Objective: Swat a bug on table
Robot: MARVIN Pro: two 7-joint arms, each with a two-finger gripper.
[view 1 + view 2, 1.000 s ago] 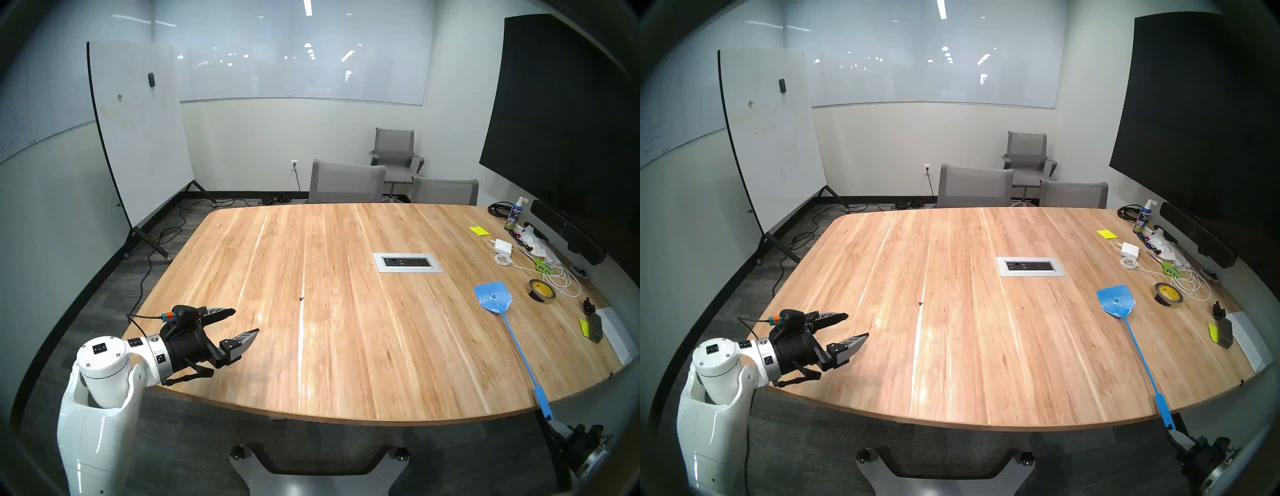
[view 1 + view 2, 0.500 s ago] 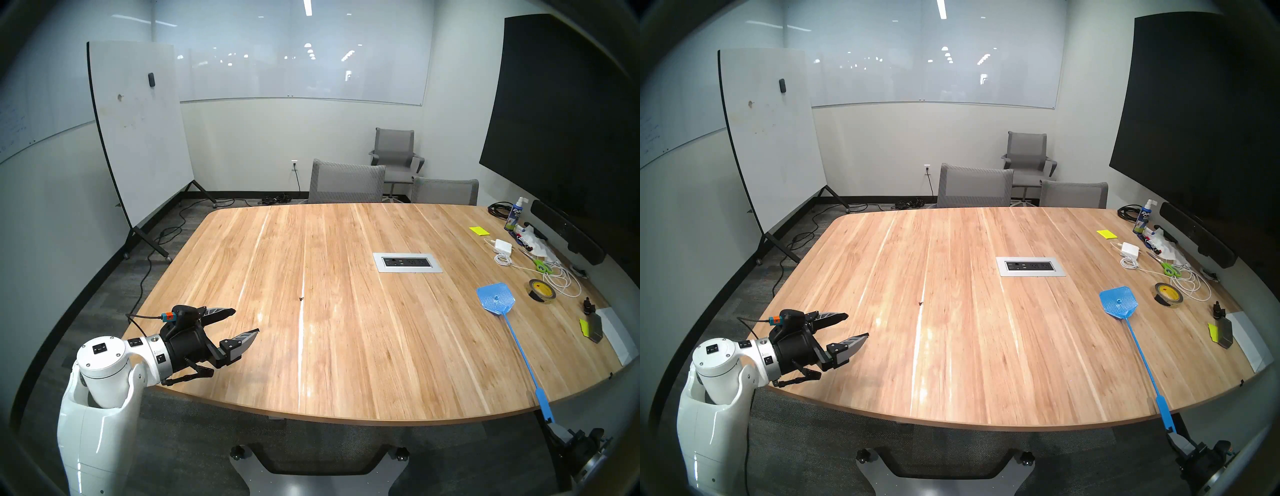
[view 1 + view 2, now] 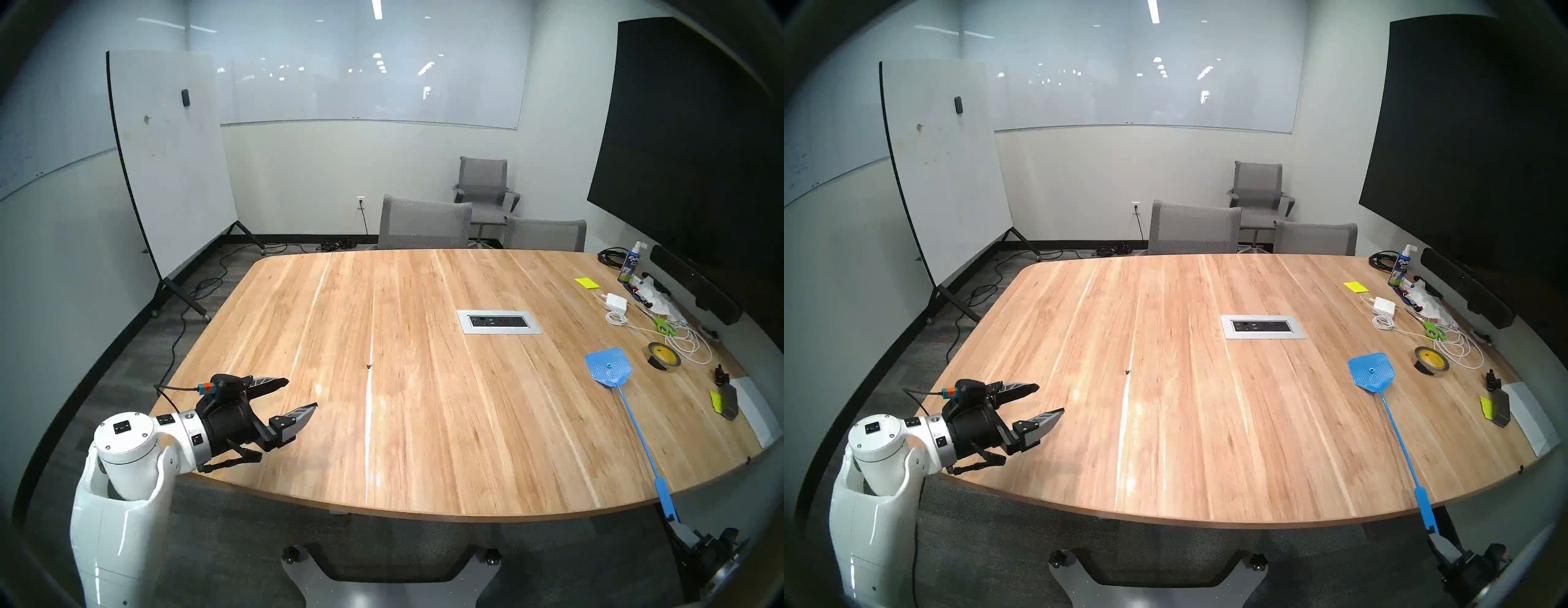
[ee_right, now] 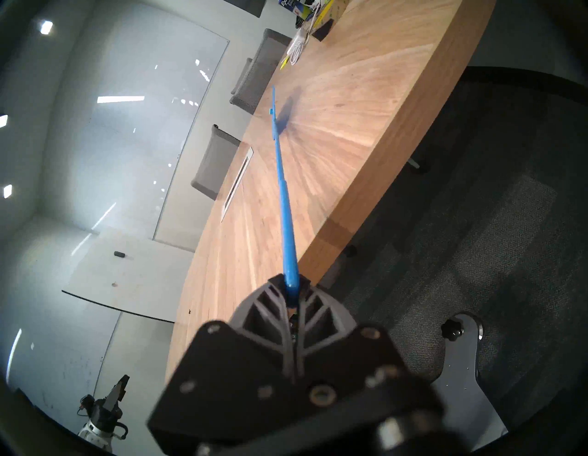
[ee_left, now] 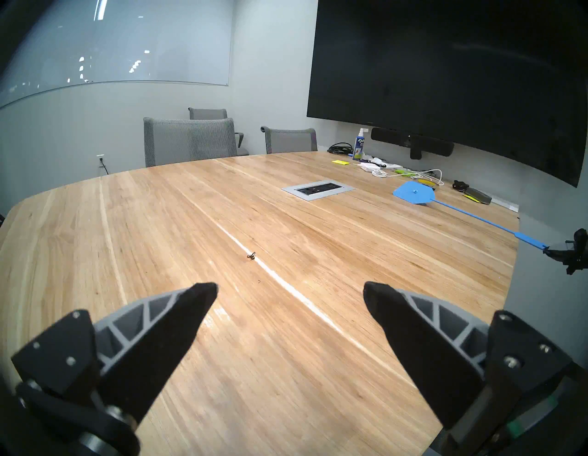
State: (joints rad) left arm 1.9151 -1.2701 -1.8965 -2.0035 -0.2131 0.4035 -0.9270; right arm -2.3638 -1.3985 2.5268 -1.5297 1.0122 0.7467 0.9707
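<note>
- Nearest, the right hand [image 4: 292,288] sits off the bench's near right edge, fingers clamped tight on the end of the blue fly swatter's handle.
- From that grip the fly swatter [image 3: 607,366] reaches out over the bench [image 3: 424,467], its shaft slanting away and its mesh head held above the right side of the top; the right wrist view shows its shadow on the wood beneath.
- At the near left corner the left hand [image 3: 302,395] hovers over the bench with its two fingers spread wide and nothing between them.
- Beyond the left hand's fingertips, the bug [image 5: 251,255] lies on the bench beside a pale streak in the wood, left of centre and well apart from the swatter head.
- Farther out, the grey power-outlet panel [image 3: 499,321] is set flush in the bench top, right of centre.
- Along the right edge lie a roll of tape [image 3: 663,356], green-handled scissors [image 3: 664,326], a coiled white cable with its charger [image 3: 616,302], a yellow sticky-note pad [image 3: 586,282] and a spray bottle [image 3: 629,265].
- Past the far edge stand three grey chairs [image 3: 424,223].
</note>
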